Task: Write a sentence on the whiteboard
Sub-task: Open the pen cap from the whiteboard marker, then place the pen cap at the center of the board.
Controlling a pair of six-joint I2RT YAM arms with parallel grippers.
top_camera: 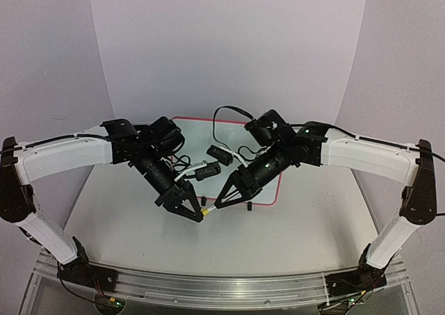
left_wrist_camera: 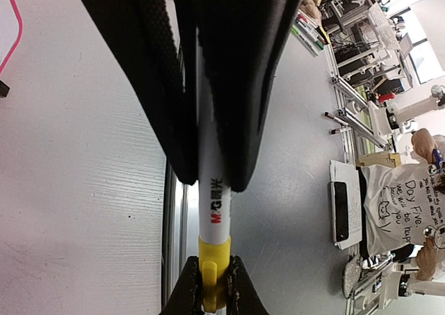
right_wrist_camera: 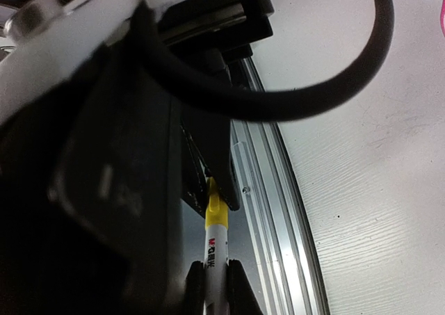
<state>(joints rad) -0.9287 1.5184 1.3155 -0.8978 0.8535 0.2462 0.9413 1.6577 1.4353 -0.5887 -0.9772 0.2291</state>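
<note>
1. white shells cover both arms: the left arm (top_camera: 62, 155) and right arm (top_camera: 368, 151) rise from the near corners of the counter (top_camera: 313, 224). their elbows are out wide and the forearms fold inward, sloping down to meet in the middle.
2. there the tools point nose to nose, low over the counter. the left tool (left_wrist_camera: 212, 181) is clamped on the yellow cap of a marker (left_wrist_camera: 213, 214). the right tool (top_camera: 218, 204) is clamped on its white barrel.
3. the cap looks fully seated, so i judge this to be the uncapping step, with writing not yet begun.
4. the next move, as i read it, is a straight pull apart along the marker's axis. the right grip must stay firm so the barrel doesn't slide, with no sideways twist. after that the right wrist would have to swing the tip toward the board.
5. the board (top_camera: 198, 129) lies flat just behind the tools, largely covered by both wrists. only its red frame and a strip of white show, and no sentence can be made out there.
</note>
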